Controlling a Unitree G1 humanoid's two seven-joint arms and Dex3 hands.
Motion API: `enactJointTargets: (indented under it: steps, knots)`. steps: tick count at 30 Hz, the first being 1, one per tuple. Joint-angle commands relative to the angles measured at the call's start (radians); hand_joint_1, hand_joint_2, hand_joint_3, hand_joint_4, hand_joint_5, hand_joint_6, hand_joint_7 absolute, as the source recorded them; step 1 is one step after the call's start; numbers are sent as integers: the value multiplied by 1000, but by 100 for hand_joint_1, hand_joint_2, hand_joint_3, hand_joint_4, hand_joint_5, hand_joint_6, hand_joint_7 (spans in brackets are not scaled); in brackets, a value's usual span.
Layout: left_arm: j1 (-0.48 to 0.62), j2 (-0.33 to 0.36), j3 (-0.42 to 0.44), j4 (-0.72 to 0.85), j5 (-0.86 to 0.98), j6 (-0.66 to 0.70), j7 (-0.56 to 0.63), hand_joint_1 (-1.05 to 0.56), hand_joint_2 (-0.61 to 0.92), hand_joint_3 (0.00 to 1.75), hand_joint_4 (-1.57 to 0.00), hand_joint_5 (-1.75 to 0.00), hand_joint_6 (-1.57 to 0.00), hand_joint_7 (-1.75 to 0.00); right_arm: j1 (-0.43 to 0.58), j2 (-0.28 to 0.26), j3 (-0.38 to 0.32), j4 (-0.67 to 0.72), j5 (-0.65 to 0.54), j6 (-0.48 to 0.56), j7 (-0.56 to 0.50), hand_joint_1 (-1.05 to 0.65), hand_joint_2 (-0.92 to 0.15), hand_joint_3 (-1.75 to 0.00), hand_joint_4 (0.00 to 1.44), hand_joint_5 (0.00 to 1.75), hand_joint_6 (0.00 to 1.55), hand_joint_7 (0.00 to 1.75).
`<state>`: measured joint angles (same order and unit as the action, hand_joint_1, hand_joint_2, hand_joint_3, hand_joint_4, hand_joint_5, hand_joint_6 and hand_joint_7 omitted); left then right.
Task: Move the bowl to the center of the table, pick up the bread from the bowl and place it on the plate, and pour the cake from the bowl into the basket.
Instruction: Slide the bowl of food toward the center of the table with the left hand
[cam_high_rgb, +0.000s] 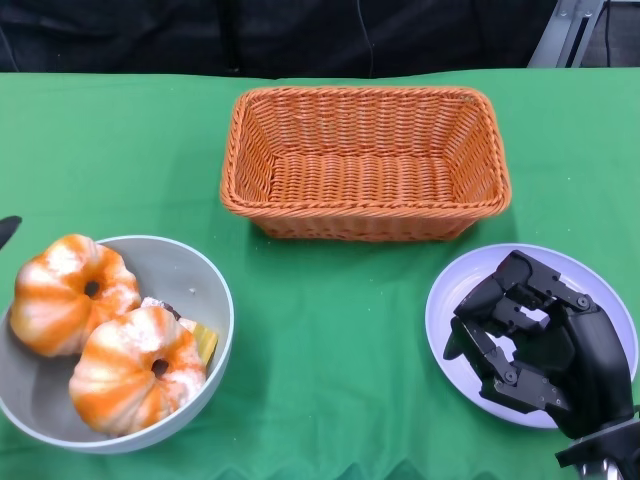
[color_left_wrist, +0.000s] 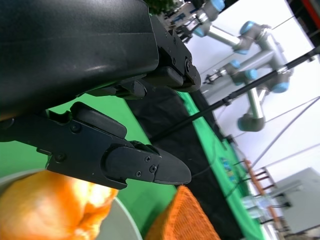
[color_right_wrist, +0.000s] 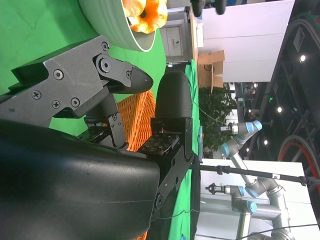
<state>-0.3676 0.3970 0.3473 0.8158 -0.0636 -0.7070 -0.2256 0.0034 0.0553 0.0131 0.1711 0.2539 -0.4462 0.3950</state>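
A grey round bowl (cam_high_rgb: 205, 290) sits at the near left corner of the green cloth-covered surface (cam_high_rgb: 330, 330), partly cut off by the picture's left edge. Inside it lie two orange-and-white ring-shaped breads: one (cam_high_rgb: 70, 292) toward the left side of the bowl, the other (cam_high_rgb: 135, 370) nearer the front, the two touching. A small piece of cake (cam_high_rgb: 195, 335), brown and yellow, shows at the right inner wall of the bowl, mostly hidden behind the front bread.

An orange woven rectangular basket (cam_high_rgb: 365, 160) stands at the middle of the surface toward the far edge, well apart from the bowl. A pale lavender round plate (cam_high_rgb: 450, 300) lies near the front right corner.

The right robot hand (cam_high_rgb: 530, 335) hangs above the plate, covering much of it; its black fingers (cam_high_rgb: 500, 300) are curled loosely with gaps between them and nothing held. The right wrist view shows those fingers apart, with the bowl's rim (color_right_wrist: 115, 35) and the basket (color_right_wrist: 137, 117) beyond them.

The left robot hand (color_left_wrist: 125, 125) shows in the head view only as a black tip (cam_high_rgb: 8, 230) at the left edge, just beside the bowl. In the left wrist view its fingers (color_left_wrist: 140, 167) stand apart above a bread (color_left_wrist: 55, 210), gripping nothing.
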Motion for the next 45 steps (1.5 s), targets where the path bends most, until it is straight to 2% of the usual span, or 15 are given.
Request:
enactJointTargets:
  steps: [1, 8, 13, 32, 36, 45]
  knots:
    - [-19, 32, -16, 45, 7, -1, 7, -67, 92, 23, -35, 0, -34, 0, 11, -5, -6, -10, 8, 3, -6, -10, -66, -81, 66, 163, 64, 129]
    - [-47, 41, -46, 139, 17, 2, 7, -64, 92, 22, -37, -1, -34, 0, 9, -3, -5, -4, 11, -5, -1, -11, -66, -80, 66, 164, 64, 128]
    - [-62, 27, -46, 173, -16, 59, -33, -62, 92, 21, -33, 0, -31, 0, 8, -2, -5, -2, 12, -9, 1, -10, -66, -81, 67, 164, 64, 129]
    - [-59, 27, -73, 183, -14, 104, -18, -62, 92, 23, -32, 0, -31, 0, 8, -3, -8, 0, 12, -8, 0, -11, -67, -80, 66, 165, 64, 130]
    - [-72, 15, -108, 217, 22, 145, 4, -65, 92, 23, -34, -1, -33, -1, 8, 0, -7, 3, 13, -12, 1, -11, -67, -80, 66, 165, 64, 130]
    - [-77, 7, -125, 234, 23, 180, 9, -64, 92, 23, -34, 0, -33, 0, 7, 0, -8, 2, 9, -11, 0, -11, -65, -82, 66, 164, 64, 129]
